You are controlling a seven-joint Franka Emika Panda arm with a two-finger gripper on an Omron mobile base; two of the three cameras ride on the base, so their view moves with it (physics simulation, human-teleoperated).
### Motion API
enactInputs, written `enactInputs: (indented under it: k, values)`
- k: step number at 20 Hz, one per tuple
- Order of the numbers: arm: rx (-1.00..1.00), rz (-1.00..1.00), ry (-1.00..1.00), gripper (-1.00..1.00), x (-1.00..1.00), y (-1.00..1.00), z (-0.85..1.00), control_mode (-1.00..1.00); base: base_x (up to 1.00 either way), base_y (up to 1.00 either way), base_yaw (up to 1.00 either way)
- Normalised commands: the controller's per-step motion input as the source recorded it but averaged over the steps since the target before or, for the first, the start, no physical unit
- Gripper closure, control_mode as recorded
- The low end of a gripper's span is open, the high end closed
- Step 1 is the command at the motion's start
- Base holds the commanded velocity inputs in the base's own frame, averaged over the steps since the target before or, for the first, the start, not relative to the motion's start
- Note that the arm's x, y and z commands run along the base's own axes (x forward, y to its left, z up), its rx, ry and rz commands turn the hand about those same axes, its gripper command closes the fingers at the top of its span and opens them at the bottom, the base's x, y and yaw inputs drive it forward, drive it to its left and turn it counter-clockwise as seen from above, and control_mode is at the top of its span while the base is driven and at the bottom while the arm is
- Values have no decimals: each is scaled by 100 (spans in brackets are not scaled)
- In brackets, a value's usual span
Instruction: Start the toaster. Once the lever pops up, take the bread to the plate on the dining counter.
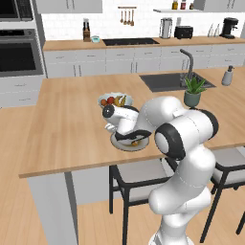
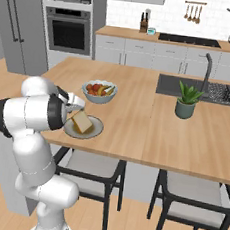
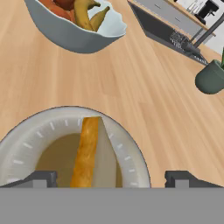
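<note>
On the light-wood dining counter (image 1: pixel 67 124) lies the round greyish plate (image 3: pixel 26 140), and the orange-brown bread (image 3: pixel 87 153) leans on edge in it. My gripper (image 3: pixel 111 179) hangs just above the plate, open. Its two fingertips (image 3: pixel 39 178) stand wide on either side of the slice, clear of it. From the right base view the bread (image 2: pixel 82 122) rests tilted on the plate (image 2: pixel 94 130) just under my hand. The arm covers most of the plate (image 1: pixel 125 146) in the left base view. The black toaster (image 1: pixel 183 32) stands far off on the back counter.
A bowl of fruit (image 2: pixel 99 91) sits just beyond the plate. A potted plant (image 2: pixel 186 102) and the sink (image 2: pixel 210 92) with its tap are to the right. Dark-framed stools (image 2: pixel 98 173) stand under the counter's near edge.
</note>
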Motion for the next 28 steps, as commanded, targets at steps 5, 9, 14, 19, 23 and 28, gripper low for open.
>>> enactInputs:
  k: [5, 9, 14, 19, 23, 28]
  values:
    - [8, -7, -1, -100, -50, 0, 45, -100, 0, 0, 0]
    - [18, -12, -6, -100, -90, -4, 77, -100, 0, 0, 0]
    - [25, -11, -9, -100, -99, -15, 73, -100, 0, 0, 0]
    - [29, -9, -10, -100, -100, -26, 65, -100, 0, 0, 0]
    - [24, -9, -6, -100, -100, -19, 57, -100, 0, 0, 0]
    - [13, -7, -1, -100, -96, -6, 28, -100, 0, 0, 0]
